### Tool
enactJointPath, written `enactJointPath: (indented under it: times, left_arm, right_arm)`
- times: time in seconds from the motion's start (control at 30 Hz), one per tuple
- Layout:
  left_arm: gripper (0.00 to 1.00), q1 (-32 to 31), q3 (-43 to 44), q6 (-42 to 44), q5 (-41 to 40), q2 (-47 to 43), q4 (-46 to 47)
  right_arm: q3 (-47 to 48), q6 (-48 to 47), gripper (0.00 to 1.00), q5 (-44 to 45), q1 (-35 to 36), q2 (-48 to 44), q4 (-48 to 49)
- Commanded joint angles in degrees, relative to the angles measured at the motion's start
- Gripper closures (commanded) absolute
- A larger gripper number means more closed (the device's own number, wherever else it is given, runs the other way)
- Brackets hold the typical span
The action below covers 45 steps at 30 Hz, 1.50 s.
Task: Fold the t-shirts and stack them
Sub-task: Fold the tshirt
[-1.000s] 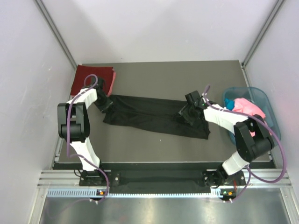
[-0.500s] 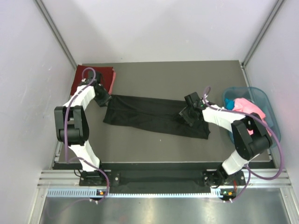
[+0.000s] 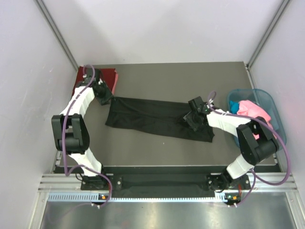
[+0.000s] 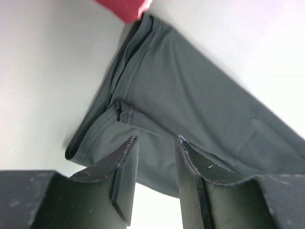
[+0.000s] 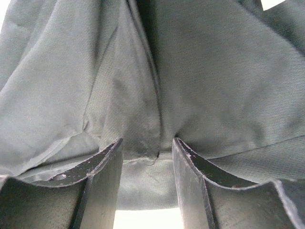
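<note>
A large black t-shirt (image 3: 152,117) lies folded into a long strip across the table's middle. My left gripper (image 3: 106,99) hovers just off the strip's left end, open, with nothing between its fingers. In the left wrist view the black t-shirt (image 4: 190,95) lies beyond my left gripper (image 4: 156,139). My right gripper (image 3: 190,119) sits low on the strip's right part. In the right wrist view my right gripper (image 5: 147,143) is open, its fingers astride a wrinkled seam of the black t-shirt (image 5: 190,71). A folded dark red t-shirt (image 3: 107,76) lies at the back left corner.
A teal basket (image 3: 276,112) at the right edge holds a pink t-shirt (image 3: 252,109) and a blue one (image 3: 234,105). A pink cloth edge (image 3: 114,85) shows beside the red shirt. White walls close in on both sides.
My left gripper has risen and drawn slightly back, off the black t-shirt's left end and towards the red shirt. My right gripper has stayed on the shirt's right part, its jaws narrowing slightly.
</note>
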Motion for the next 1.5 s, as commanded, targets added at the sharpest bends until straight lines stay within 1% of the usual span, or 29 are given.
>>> enactJointPath:
  times: [0.0, 0.07, 0.1, 0.17, 0.27, 0.3, 0.37, 0.4, 0.47, 0.5, 0.6, 0.77, 0.83, 0.93, 1.0, 1.07, 1.1, 1.17, 1.27, 1.47]
  left_arm:
    - [0.58, 0.0, -1.7, 1.1, 2.3, -2.4, 0.1]
    - [0.58, 0.0, -2.0, 1.2, 2.2, -2.6, 0.1]
    - [0.58, 0.0, -2.2, 1.2, 2.3, -2.9, 0.3]
    - [0.58, 0.0, -2.4, 1.2, 2.4, -3.0, 0.6]
    - [0.58, 0.0, -2.3, 1.2, 2.4, -3.3, 0.6]
    - [0.58, -0.1, -2.2, 1.2, 2.3, -3.3, 0.7]
    - [0.58, -0.1, -2.1, 1.1, 2.4, -3.1, 0.8]
    - [0.58, -0.1, -2.2, 1.1, 2.4, -3.2, 0.8]
    - [0.58, -0.2, -2.2, 1.1, 2.3, -3.2, 0.8]
    - [0.58, -0.1, -2.4, 1.1, 2.3, -3.1, 0.8]
    - [0.58, -0.3, -2.5, 1.1, 2.1, -3.2, 0.8]
    - [0.57, -0.5, -4.0, 0.6, 0.7, -3.9, 1.7]
    - [0.57, -0.5, -5.0, -0.2, -2.1, -4.9, 2.3]
    - [0.57, -0.5, -6.9, -1.2, -4.2, -5.9, 3.1]
    - [0.57, -0.5, -8.2, -1.4, -4.2, -5.9, 3.3]
    - [0.57, -0.6, -8.9, -1.7, -4.2, -5.4, 3.5]
    - [0.57, -0.5, -9.3, -1.8, -4.0, -5.2, 3.7]
    - [0.57, -0.5, -9.7, -2.0, -3.8, -5.2, 3.9]
    - [0.57, -0.5, -10.3, -2.1, -3.9, -5.2, 4.3]
    - [0.57, -0.6, -11.1, -1.7, -3.5, -5.7, 4.8]
  right_arm:
    - [0.7, 1.7, 0.55, 0.1, 1.1, 0.2, 3.0]
    - [1.2, 1.8, 0.55, 0.9, 1.4, 0.7, 3.1]
    - [1.2, 2.0, 0.58, 1.2, 1.5, 0.6, 3.7]
    - [1.3, 2.0, 0.60, 1.2, 1.5, 0.7, 4.4]
    - [2.0, 1.9, 0.66, 1.6, 1.7, 1.0, 5.5]
    - [2.3, 1.7, 0.70, 1.8, 1.7, 1.3, 5.6]
    - [3.2, 1.3, 0.74, 2.4, 1.9, 1.8, 6.3]
    - [3.6, 0.9, 0.78, 2.6, 1.9, 2.2, 6.3]
    - [4.7, 0.7, 0.82, 2.7, 1.9, 3.1, 6.6]
    - [5.1, 0.3, 0.86, 2.7, 1.8, 3.4, 6.5]
    - [6.8, -0.8, 0.88, 3.4, 1.8, 4.0, 6.8]
    - [11.2, -5.7, 0.87, 3.5, 1.7, 7.2, 7.6]
    - [12.4, -10.1, 0.86, 2.2, 1.7, 8.3, 7.6]
    - [13.8, -15.8, 0.80, 2.7, 1.6, 7.4, 5.9]
    - [14.2, -19.7, 0.73, 2.7, 1.2, 6.6, 5.4]
    - [16.1, -22.3, 0.70, 2.5, 0.9, 6.3, 3.2]
    - [17.1, -24.1, 0.66, 2.6, 0.8, 6.5, 1.6]
    - [19.9, -24.6, 0.64, 4.1, 0.5, 6.8, -3.8]
    - [22.9, -21.3, 0.60, 6.0, 0.3, 8.4, -9.8]
    - [25.5, -16.7, 0.58, 4.0, 0.2, 13.1, -11.1]
